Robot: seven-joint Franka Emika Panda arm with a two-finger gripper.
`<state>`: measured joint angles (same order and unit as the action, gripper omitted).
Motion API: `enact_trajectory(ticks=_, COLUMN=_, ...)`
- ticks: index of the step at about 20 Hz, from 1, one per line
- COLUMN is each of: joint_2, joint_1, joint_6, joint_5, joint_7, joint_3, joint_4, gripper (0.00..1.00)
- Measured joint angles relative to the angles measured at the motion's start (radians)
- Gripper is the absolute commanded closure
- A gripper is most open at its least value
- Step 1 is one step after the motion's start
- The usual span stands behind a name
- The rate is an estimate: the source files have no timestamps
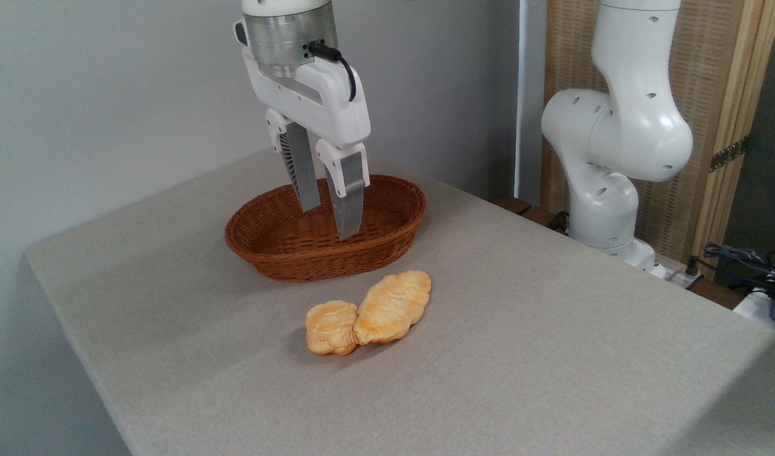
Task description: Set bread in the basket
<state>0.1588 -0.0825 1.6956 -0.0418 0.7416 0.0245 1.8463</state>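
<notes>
Camera view — fingers parted, empty, over basket — bread on table.

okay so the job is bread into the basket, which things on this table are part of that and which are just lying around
Part of the job:
bread, lying on the table
basket, holding nothing yet
gripper, open and holding nothing, over the basket
small bun, touching the bread's left end

Just lying about:
cables at the right edge, off the table

Open, empty tool hangs over the basket; bread lies on the table.
</notes>
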Motion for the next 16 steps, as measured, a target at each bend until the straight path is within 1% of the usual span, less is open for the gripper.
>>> enact_trajectory(ticks=5, joint_2=0.0, joint_1=0.0, joint_6=-0.024, joint_5=0.0, joint_7=0.0, joint_3=0.002, joint_4=0.0, gripper=0.0)
enact_trajectory(ticks=16, joint_2=0.0, joint_1=0.0, joint_6=-0.027, joint_5=0.0, joint_7=0.0, joint_3=0.005, joint_4=0.0, gripper=0.0)
